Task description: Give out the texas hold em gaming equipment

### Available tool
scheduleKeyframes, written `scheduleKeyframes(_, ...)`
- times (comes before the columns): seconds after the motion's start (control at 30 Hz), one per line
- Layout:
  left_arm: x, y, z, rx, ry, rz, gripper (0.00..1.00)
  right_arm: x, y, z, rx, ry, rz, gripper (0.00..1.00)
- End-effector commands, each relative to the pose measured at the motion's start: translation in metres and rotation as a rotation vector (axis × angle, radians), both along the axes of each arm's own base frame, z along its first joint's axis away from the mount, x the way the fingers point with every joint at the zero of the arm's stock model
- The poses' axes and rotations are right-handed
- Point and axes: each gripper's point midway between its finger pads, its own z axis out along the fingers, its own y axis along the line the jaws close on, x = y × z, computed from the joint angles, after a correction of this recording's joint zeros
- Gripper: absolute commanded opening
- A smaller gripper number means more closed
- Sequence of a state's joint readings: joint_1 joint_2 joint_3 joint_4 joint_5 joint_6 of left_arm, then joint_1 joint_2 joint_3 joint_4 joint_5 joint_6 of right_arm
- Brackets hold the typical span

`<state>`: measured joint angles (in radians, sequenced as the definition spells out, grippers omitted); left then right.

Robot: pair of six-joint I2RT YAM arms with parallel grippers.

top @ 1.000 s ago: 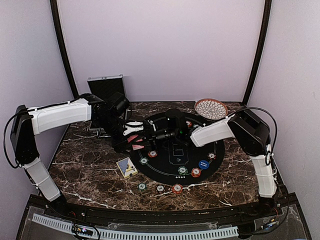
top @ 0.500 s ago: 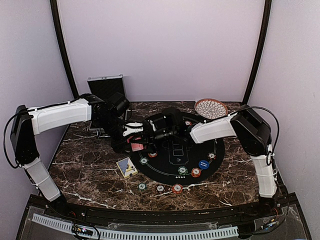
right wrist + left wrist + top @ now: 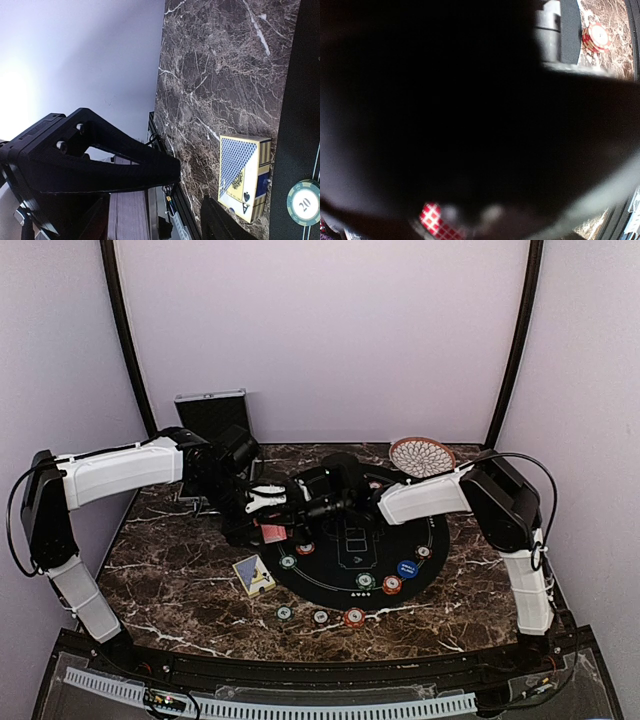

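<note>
My left gripper (image 3: pixel 262 512) is shut over red-backed playing cards (image 3: pixel 272 532) at the left rim of the round black mat (image 3: pixel 440 530). In the left wrist view a red checked card corner (image 3: pixel 437 222) shows under a dark blur. My right gripper (image 3: pixel 302 502) is open right beside the left one, its fingers (image 3: pixel 125 167) apart with nothing between them. Several poker chips lie on the mat, among them a green one (image 3: pixel 288 562), a blue one (image 3: pixel 407 569) and an orange one (image 3: pixel 391 585). Three more chips (image 3: pixel 320 617) sit on the marble in front of the mat.
A blue and yellow card box (image 3: pixel 253 575) (image 3: pixel 245 177) lies on the marble left of the mat. The silver case (image 3: pixel 212 412) stands open at the back left. The woven dish (image 3: pixel 422 456) is at the back right. A red chip (image 3: pixel 596 37) shows near the left arm.
My right gripper has opened and drawn slightly back toward the left gripper. The fanned red cards under the left gripper now show as a single red patch. The left arm has hardly moved.
</note>
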<state>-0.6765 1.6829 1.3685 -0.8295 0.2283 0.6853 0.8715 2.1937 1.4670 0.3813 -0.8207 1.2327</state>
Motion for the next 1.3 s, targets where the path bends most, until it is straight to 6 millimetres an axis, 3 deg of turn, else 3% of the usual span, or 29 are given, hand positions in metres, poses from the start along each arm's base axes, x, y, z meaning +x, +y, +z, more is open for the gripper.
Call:
scheduleKeyframes(0.0,-0.004,-0.002,0.021,-0.037,-0.021,-0.009,0.46,0.005,-0.001,-0.007,-0.042,-0.016,-0.015,0.6)
scheduleKeyframes(0.27,-0.006,0.002,0.024,-0.037,-0.036,-0.005,0.45,0.012,-0.016,-0.018,-0.132,-0.052,-0.049,0.6)
scheduleKeyframes(0.97,-0.005,0.005,0.025,-0.073,-0.016,0.047,0.37,-0.001,-0.027,0.016,-0.028,-0.042,-0.024,0.42)
scheduleKeyframes(1.2,-0.005,0.009,0.023,-0.071,-0.004,0.057,0.35,-0.004,-0.03,0.02,-0.019,-0.041,-0.017,0.42)
scheduleKeyframes(1.27,-0.005,0.009,0.023,-0.071,-0.001,0.057,0.35,-0.005,-0.03,0.02,-0.017,-0.04,-0.013,0.45)
